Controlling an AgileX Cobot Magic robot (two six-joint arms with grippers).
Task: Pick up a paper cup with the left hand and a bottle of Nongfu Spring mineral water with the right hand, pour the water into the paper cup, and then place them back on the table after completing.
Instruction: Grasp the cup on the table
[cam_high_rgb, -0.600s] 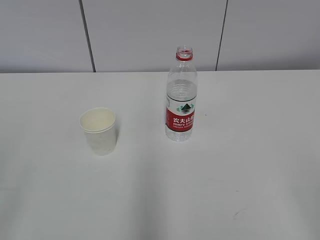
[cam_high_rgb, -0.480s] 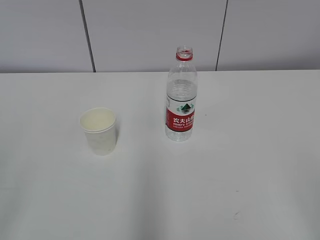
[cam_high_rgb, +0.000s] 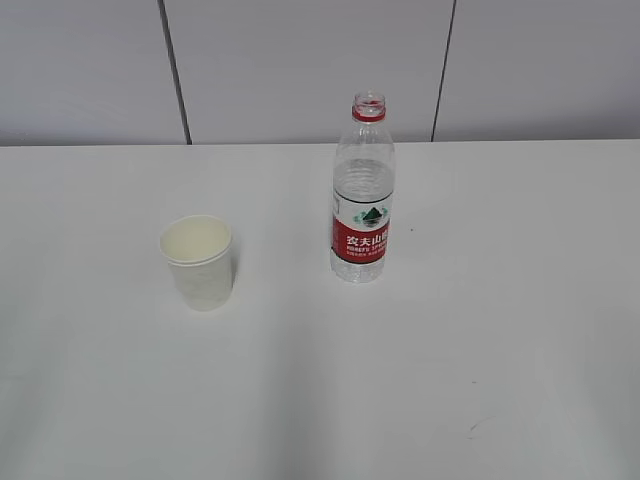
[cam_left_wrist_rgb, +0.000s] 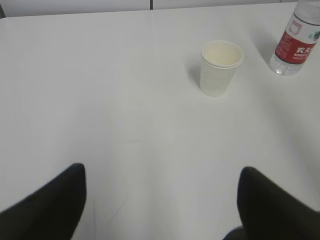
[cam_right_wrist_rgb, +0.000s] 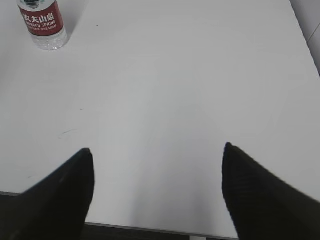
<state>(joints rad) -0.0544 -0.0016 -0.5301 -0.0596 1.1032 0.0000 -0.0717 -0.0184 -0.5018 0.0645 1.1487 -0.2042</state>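
A white paper cup stands upright and empty on the white table, left of centre. An uncapped Nongfu Spring bottle with a red label stands upright to its right, partly filled with clear water. Neither arm shows in the exterior view. In the left wrist view my left gripper is open and empty, well short of the cup, with the bottle at the far right. In the right wrist view my right gripper is open and empty above the table's near edge, far from the bottle.
A grey panelled wall runs behind the table. The table's near edge shows under my right gripper. A small dark scuff marks the tabletop at the front right.
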